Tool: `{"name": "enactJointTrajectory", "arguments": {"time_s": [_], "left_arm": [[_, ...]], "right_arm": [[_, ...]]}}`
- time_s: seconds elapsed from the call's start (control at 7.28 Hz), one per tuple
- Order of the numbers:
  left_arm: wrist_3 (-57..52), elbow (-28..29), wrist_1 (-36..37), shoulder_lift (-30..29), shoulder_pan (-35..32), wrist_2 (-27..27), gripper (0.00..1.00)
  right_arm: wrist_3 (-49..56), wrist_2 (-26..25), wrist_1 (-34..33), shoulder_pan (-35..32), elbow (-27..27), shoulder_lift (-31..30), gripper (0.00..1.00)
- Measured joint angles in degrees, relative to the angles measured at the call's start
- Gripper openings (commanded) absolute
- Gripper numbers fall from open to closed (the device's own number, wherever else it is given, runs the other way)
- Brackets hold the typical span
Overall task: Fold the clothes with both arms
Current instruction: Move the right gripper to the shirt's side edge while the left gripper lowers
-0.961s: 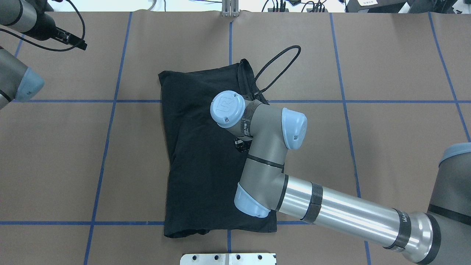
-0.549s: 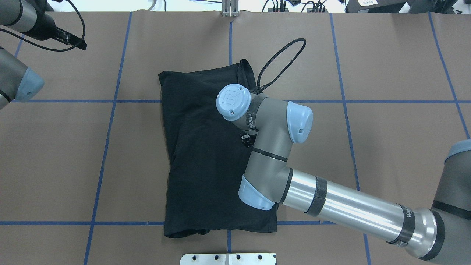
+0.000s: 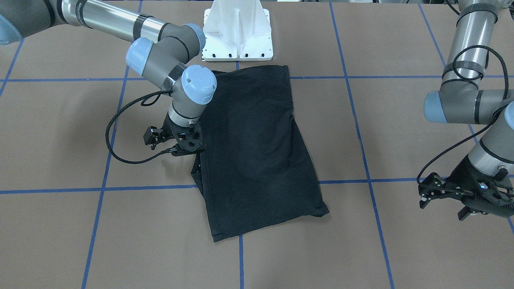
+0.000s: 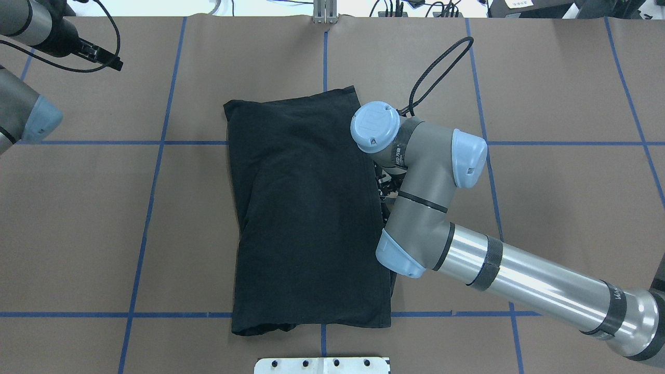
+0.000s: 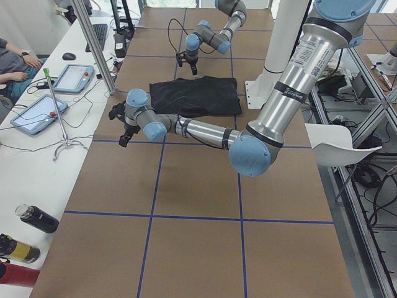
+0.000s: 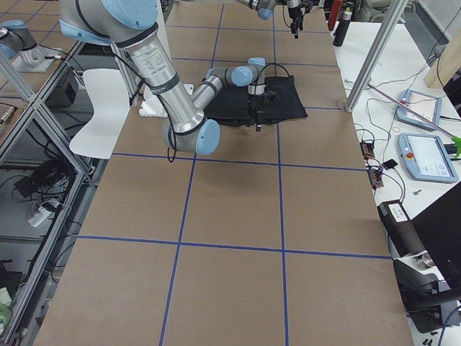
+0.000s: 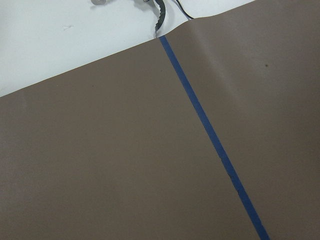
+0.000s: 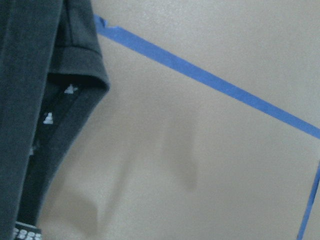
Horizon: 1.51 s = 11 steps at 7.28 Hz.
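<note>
Lower right of the front view: left gripper (image 3: 445, 196), well apart from the cloth, fingers wide open. Mid-frame on the worktop (image 3: 60, 224): folded black T-shirt (image 3: 257, 152). Just beside its left edge: right gripper (image 3: 182, 144), fingers wide open. Could snag that loose edge and drag the fold open if drawn away low. Runs lengthwise bottom to top, slightly tilted; neckline unseen.

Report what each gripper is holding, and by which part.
The left black two-finger gripper holds nothing, open over the brown table. The right gripper sits at the folded black T-shirt's side edge; it is open and does not grip that edge.
</note>
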<state>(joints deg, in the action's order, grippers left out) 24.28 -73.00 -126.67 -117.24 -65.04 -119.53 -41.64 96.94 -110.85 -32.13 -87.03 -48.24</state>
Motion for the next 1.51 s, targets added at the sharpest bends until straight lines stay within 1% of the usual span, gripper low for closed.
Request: {"name": "enactJointTrajectory", "arguments": {"time_s": [0.27, 0.41, 0.55, 0.69, 0.82, 0.96, 1.1, 1.24, 1.37, 1.51], "left_arm": [[0.1, -0.3, 0.0, 0.0, 0.0, 0.0, 1.0], [1.7, -1.6, 0.0, 0.7, 0.0, 0.0, 1.0], [5.6, -4.8, 0.0, 2.7, 0.2, 0.0, 1.0], [10.9, -10.2, -0.1, 6.2, 1.3, 0.0, 1.0], [17.1, -16.9, -0.1, 10.7, 3.8, 0.1, 1.0], [24.2, -23.3, -0.2, 14.7, 7.3, 0.3, 1.0], [32.2, -29.5, -0.4, 18.2, 11.9, 0.9, 1.0], [40.0, -35.0, -0.5, 20.8, 17.2, 2.5, 1.0], [47.8, -39.4, -0.5, 22.6, 23.3, 5.7, 1.0], [55.5, -42.5, -0.5, 23.4, 29.9, 10.1, 1.0]], "right_arm": [[-0.2, 1.2, 1.2, -1.2, -0.8, 0.7, 1.0], [-1.7, 2.3, 2.5, -1.6, -1.8, 0.5, 1.0], [-4.0, 3.5, 3.4, -1.8, -4.4, -0.6, 1.0], [-6.4, 4.6, 3.8, -1.7, -8.7, -2.7, 1.0], [-9.3, 5.1, 3.9, -1.1, -14.1, -5.5, 1.0], [-12.8, 5.3, 4.0, 0.1, -18.8, -7.9, 1.0], [-16.4, 5.3, 4.9, 1.5, -22.2, -9.7, 1.0], [-19.7, 5.2, 7.3, 3.0, -24.4, -11.7, 1.0], [-22.3, 5.1, 10.6, 4.3, -25.7, -14.0, 1.0], [-24.2, 5.0, 13.6, 5.1, -26.7, -16.1, 1.0]]}}
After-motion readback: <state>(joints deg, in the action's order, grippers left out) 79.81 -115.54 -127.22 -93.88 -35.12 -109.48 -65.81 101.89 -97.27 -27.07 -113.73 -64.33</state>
